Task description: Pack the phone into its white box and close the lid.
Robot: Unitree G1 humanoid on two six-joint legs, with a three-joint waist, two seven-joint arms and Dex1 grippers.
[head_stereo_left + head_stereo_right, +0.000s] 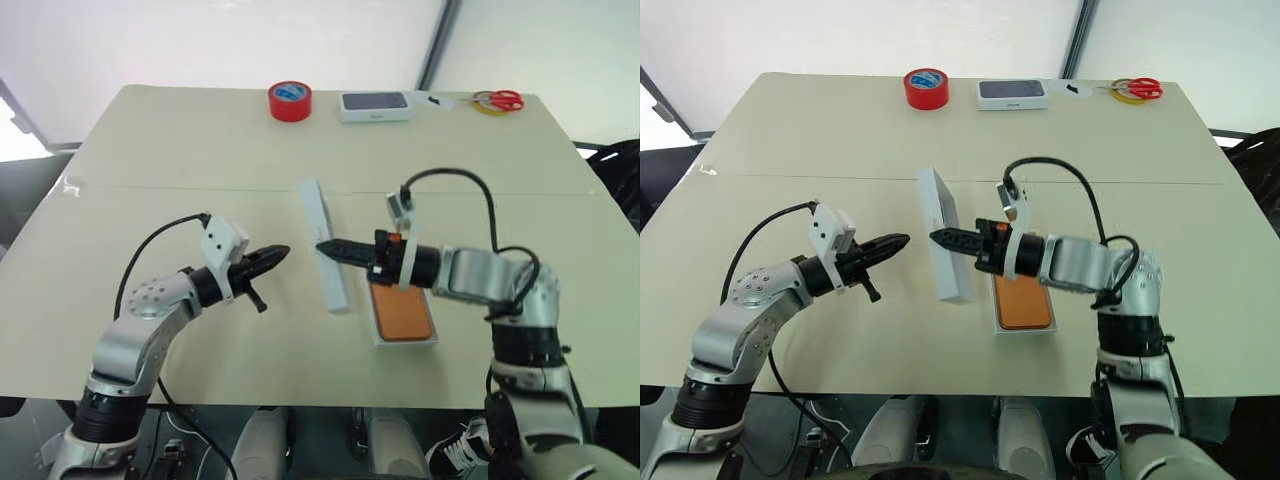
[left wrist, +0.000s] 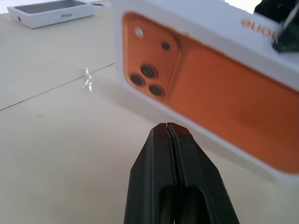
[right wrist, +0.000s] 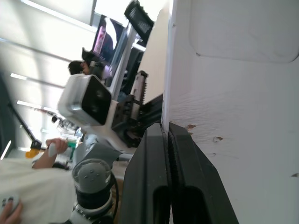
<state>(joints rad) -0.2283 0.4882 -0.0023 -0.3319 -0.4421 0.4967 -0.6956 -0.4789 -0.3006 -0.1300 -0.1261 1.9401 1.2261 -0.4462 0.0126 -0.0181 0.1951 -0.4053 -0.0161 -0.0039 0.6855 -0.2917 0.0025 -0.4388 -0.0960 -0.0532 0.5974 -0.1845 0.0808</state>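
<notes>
— What might go wrong?
— The lid [image 1: 335, 285] is held on edge above the tabletop, between the two closed grippers – left gripper [image 1: 280, 253] near, right gripper [image 1: 325, 247] holding its rim. A hard nudge could knock it loose.
— Count?
— One lid, one phone [image 1: 402, 315] lying in one white box [image 1: 405, 343] – two grippers.

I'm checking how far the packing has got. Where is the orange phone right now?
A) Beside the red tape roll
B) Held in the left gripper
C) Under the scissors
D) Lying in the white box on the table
D: the phone lies back up inside the white box, on the table under the right arm, while the right gripper holds the lid on edge beside it.
</notes>
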